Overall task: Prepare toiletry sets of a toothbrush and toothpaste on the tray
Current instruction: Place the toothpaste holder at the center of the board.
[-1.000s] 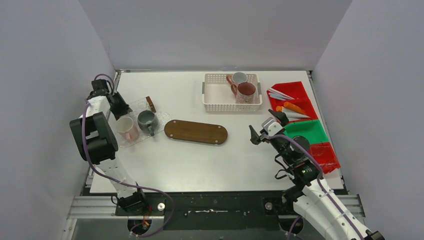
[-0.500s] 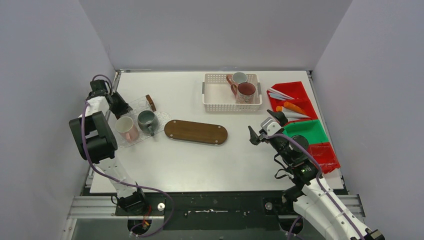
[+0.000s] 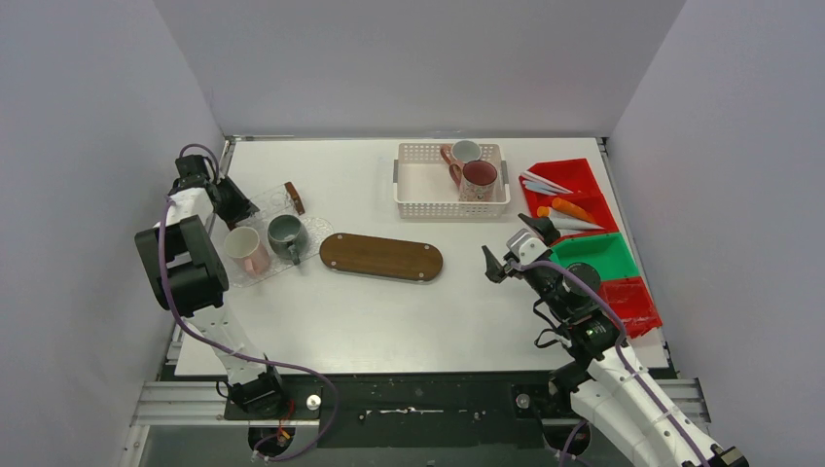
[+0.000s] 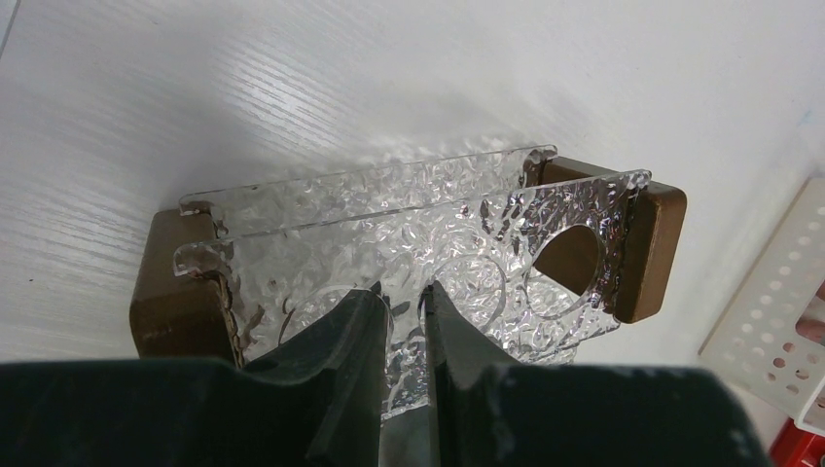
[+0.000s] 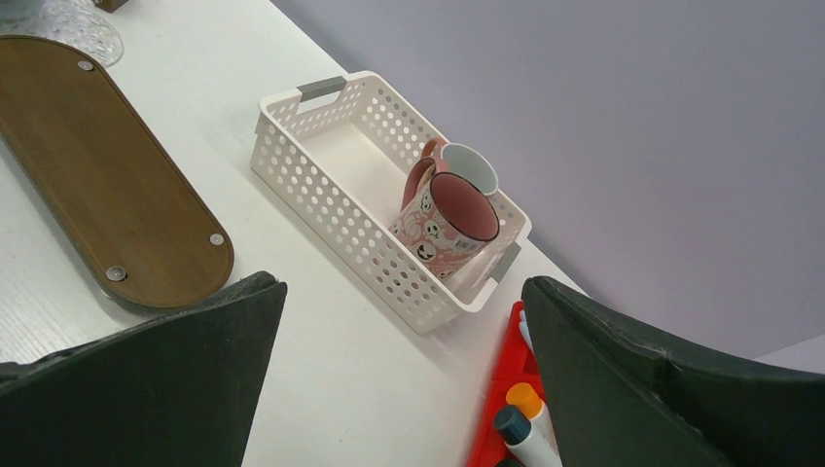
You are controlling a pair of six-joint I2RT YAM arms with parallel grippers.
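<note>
Left hand (image 4: 401,321) is clamped on the edge of the clear tray (image 4: 438,195) at the left of the counter (image 3: 389,311). The pink mug (image 3: 243,248) and green mug (image 3: 284,233) stand on the tray. The maroon mug (image 3: 479,177) and white mug (image 3: 465,153) sit in the basket (image 3: 418,185). Toothbrushes (image 3: 543,182) and tubes (image 3: 569,209) lie in the red bin (image 3: 584,175). Right hand (image 3: 514,245) hangs spread wide.

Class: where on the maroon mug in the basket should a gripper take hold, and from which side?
Probably its rim, from above: the maroon mug stands mouth-up, the white basket's walls block its sides, and another mug crowds it.
</note>
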